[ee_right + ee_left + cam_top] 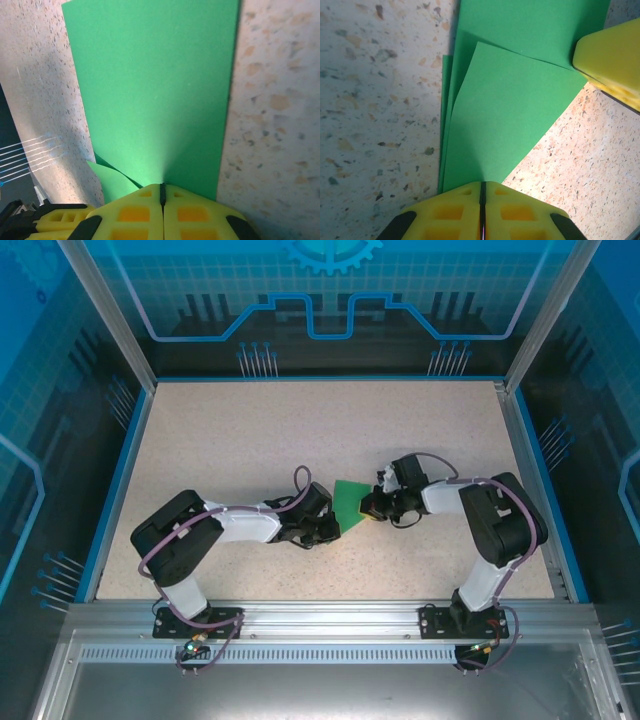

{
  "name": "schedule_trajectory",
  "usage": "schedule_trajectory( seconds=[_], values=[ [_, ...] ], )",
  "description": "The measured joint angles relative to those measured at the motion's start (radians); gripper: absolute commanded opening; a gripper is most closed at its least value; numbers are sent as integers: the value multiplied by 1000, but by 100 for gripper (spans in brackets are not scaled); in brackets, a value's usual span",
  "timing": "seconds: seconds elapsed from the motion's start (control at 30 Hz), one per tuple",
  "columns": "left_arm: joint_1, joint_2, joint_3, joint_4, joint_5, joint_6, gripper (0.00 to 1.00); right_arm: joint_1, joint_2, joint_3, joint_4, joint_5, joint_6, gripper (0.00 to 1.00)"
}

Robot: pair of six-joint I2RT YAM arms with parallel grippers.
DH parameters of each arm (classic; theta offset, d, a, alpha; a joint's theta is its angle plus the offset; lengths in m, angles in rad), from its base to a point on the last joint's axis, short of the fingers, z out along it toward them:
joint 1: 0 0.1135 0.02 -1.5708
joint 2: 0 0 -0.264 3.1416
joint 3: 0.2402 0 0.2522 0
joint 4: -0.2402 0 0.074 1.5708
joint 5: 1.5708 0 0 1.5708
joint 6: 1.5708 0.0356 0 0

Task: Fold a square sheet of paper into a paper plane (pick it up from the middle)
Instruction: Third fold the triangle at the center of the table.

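Paper sheet (348, 498), folded in layers, sits mid-frame in the top view, over the desk (250, 440). Left jaws clamped on its lower tip, right jaws on its right edge.

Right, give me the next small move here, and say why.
Probably keep the left gripper shut and draw the right gripper along the fold to flatten it. Both are clamped on the square sheet of paper from opposite ends, and the left wrist view shows its folded layers fanned apart, with the edges not lining up.
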Motion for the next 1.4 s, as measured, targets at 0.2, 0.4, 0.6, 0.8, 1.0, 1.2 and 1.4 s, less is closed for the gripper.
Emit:
schedule_trajectory(
  seconds=[0.2, 0.4, 0.6, 0.8, 1.0, 1.2, 1.4],
  values=[
    [0, -2, -5, 7, 0, 0, 11, -58, 3, -14, 27, -35, -29, 6],
    [0, -6, -6, 2, 0, 0, 11, -61, -62, -15, 10, -27, -42, 7],
    [0, -7, -6, 1, 0, 0, 12, 32, -124, -15, 22, -19, -19, 7],
    [0, -8, -6, 1, 0, 1, 12, 152, -92, -15, 50, -13, 37, 6],
    [0, -11, -6, -5, 0, 2, 13, 159, -13, -18, 71, 13, 75, 5],
    [0, -26, -24, -9, 16, 0, 15, 156, 5, -27, 93, 3, 96, 4],
    [0, -76, -90, 11, 51, -8, 15, 156, 6, -28, 94, 1, 97, 4]
  ],
)
